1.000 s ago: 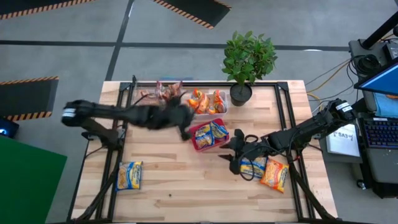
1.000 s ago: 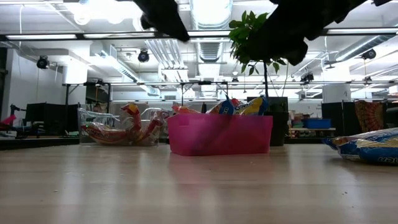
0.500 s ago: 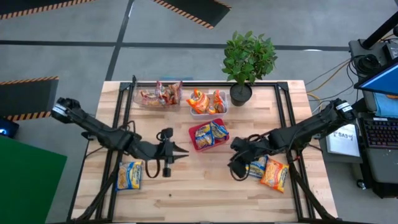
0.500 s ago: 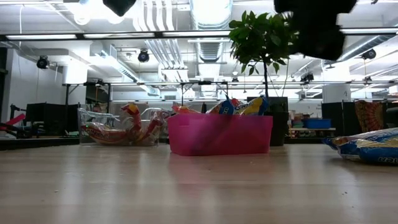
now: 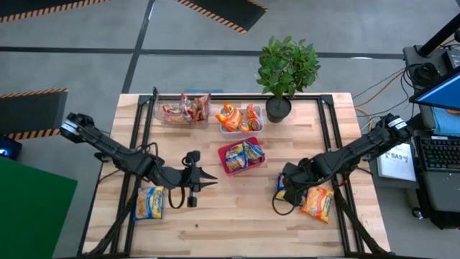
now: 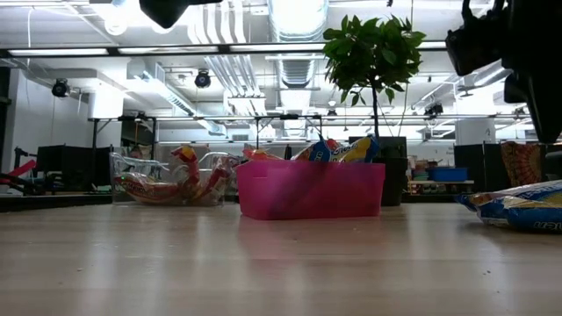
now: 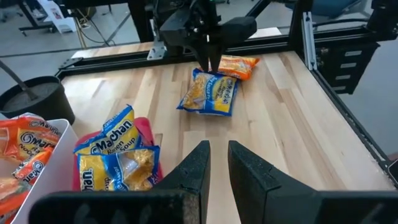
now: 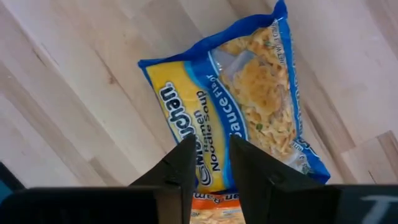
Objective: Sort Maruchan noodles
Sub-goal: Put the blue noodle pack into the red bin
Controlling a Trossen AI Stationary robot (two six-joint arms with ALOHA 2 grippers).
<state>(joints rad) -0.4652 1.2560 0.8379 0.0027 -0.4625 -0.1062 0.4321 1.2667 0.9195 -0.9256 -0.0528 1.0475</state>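
Observation:
My right gripper [image 5: 282,193] [image 8: 212,155] hangs open, its fingers a narrow gap apart, over a blue-and-yellow noodle packet [image 8: 249,106] [image 7: 210,93] that lies flat on the table. The low view shows that gripper [image 6: 518,53] well above the packet [image 6: 518,209]. An orange packet [image 5: 317,203] lies beside it, toward the right edge. My left gripper [image 5: 208,179] [image 7: 217,163] hovers nearly closed at mid-table, left of the red tray [image 5: 224,164], touching nothing. Another blue-and-yellow packet [image 5: 149,203] lies flat near the left edge.
The red tray holds blue-and-yellow packets [image 7: 118,155]. A white tray [image 5: 260,122] at the far side holds orange packets, and a clear tray [image 5: 159,115] to its left holds reddish ones. A potted plant [image 5: 279,108] stands at the far edge. Bare wood lies along the near edge.
My left gripper has drawn back from the red tray toward the near-left, then held still. My right gripper has moved toward the right and near edges and now stands over the blue-and-yellow packet. No packet has moved.

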